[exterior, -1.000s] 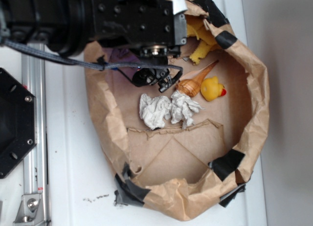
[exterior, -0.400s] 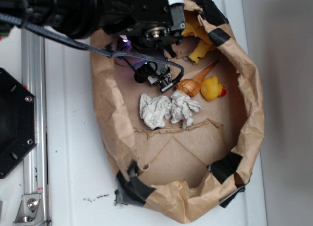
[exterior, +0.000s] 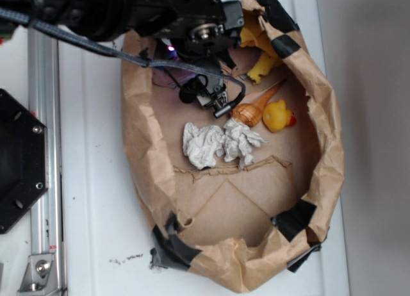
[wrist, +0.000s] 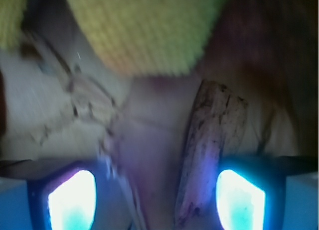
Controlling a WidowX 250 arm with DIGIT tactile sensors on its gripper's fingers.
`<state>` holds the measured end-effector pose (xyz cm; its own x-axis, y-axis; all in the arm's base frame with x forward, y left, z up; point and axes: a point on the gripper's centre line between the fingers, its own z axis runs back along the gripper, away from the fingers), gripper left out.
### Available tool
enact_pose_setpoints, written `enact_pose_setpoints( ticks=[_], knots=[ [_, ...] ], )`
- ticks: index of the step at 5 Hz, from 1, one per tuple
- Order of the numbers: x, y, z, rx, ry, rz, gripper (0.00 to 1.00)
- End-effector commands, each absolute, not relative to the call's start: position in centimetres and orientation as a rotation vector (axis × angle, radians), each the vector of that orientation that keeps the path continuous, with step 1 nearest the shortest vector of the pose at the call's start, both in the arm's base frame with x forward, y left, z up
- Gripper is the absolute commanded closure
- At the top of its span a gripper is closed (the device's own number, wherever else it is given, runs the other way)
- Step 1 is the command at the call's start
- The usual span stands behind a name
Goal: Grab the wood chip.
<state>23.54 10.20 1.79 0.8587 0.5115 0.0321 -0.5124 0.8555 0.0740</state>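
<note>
Gripper (wrist: 154,195) fingers (wrist: 72,197) stand apart, glowing blue-white at the bottom of the wrist view. Between them, nearer the right finger, lies the wood chip (wrist: 209,145): a flat, elongated, dark-brown sliver with streaky grain and rough edges, resting on the brown paper bag (exterior: 333,129) floor. A yellow knitted thing (wrist: 144,26) sits just beyond it. Outside, the arm hides the chip; a seashell, rubber duck (exterior: 278,115) and crumpled tissues (exterior: 221,144) lie near.

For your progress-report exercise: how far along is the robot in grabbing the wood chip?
Done: the hand is down inside the paper bag. In hand: in the wrist view the wood chip lies flat between the two lit fingers, nearer the right one, not gripped. Left: closing on the chip and lifting it.
</note>
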Motion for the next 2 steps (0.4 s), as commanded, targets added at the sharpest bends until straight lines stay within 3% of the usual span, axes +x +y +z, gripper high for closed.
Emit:
enact_pose_setpoints(
  ticks=[1, 2],
  knots=[
    [22.22, 11.58, 2.12, 0.005, -0.033, 0.518, 0.00],
    [21.97, 11.92, 3.11, 0.037, -0.053, 0.548, 0.00]
  ],
)
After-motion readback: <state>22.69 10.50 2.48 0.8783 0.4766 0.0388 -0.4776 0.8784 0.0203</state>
